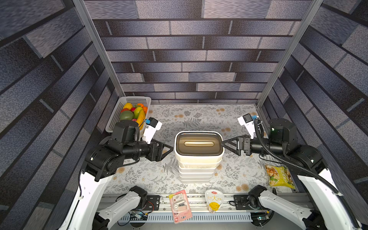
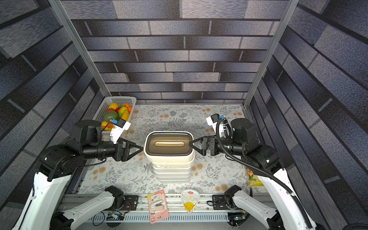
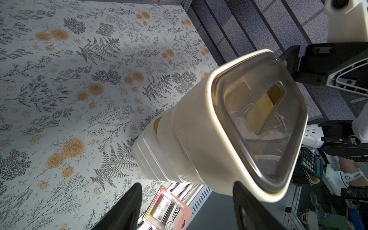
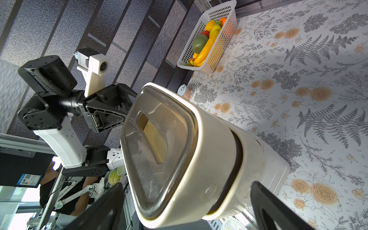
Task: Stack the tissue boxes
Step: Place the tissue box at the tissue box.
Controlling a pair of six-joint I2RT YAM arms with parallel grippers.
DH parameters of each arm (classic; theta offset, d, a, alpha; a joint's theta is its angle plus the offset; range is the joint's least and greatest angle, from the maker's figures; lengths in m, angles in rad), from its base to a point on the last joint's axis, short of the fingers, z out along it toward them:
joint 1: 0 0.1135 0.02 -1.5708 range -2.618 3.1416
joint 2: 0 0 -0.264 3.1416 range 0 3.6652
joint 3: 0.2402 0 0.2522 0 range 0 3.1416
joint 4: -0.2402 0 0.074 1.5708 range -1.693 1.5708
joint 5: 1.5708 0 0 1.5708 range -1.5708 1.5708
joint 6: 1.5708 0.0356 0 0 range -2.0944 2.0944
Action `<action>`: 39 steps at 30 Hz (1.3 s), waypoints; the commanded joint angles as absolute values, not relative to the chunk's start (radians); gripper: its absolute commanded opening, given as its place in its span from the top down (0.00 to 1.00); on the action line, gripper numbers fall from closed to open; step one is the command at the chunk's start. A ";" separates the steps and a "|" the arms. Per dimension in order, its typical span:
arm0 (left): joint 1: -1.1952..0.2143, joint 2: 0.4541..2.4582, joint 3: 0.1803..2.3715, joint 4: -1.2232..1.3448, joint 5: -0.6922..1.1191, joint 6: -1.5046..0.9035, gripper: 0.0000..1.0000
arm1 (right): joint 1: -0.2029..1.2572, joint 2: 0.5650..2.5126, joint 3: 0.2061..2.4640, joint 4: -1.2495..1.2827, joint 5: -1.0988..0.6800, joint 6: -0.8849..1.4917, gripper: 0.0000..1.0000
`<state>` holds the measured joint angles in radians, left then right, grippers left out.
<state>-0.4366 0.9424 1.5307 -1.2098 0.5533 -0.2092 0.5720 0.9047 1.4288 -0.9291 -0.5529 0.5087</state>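
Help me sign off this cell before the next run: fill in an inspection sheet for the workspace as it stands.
Surface: floral table cover, flat, no spills seen.
Job's things: tissue boxes in one upright stack mid-table, brown-lidded top box uppermost.
Clutter: fruit basket in the far left corner; snack bag at the right edge; pink blister pack and sealed cup on the front rail.
Grippers: left gripper open, just short of the top box; right gripper open, jaws at its opposite end.
Cables: black conduit along the right arm; loose wires by the front rail.
Surroundings: brick-pattern panels, aluminium posts; person outside the cell.
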 commanded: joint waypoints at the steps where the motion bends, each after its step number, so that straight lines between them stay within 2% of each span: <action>1: -0.429 0.961 1.551 -1.232 0.612 -0.169 0.26 | 0.579 0.898 1.433 -0.891 -0.595 0.529 0.00; 18: -0.430 0.978 1.554 -1.241 0.614 -0.139 0.25 | 0.579 0.893 1.420 -0.817 -0.672 0.584 0.00; 23: -0.431 0.979 1.554 -1.252 0.607 -0.130 0.25 | 0.580 0.891 1.401 -0.866 -0.634 0.557 0.00; 26: -0.430 0.977 1.551 -1.254 0.590 -0.126 0.25 | 0.580 0.881 1.364 -0.916 -0.577 0.530 0.00; 39: -0.431 0.992 1.542 -1.247 0.607 -0.124 0.25 | 0.580 0.803 1.192 -0.783 -0.611 0.607 0.00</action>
<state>-0.4366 0.9840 1.5314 -1.2270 0.5987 -0.1562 0.5720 0.8093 1.2190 -0.8165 -0.6044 0.5896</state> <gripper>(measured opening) 0.753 0.999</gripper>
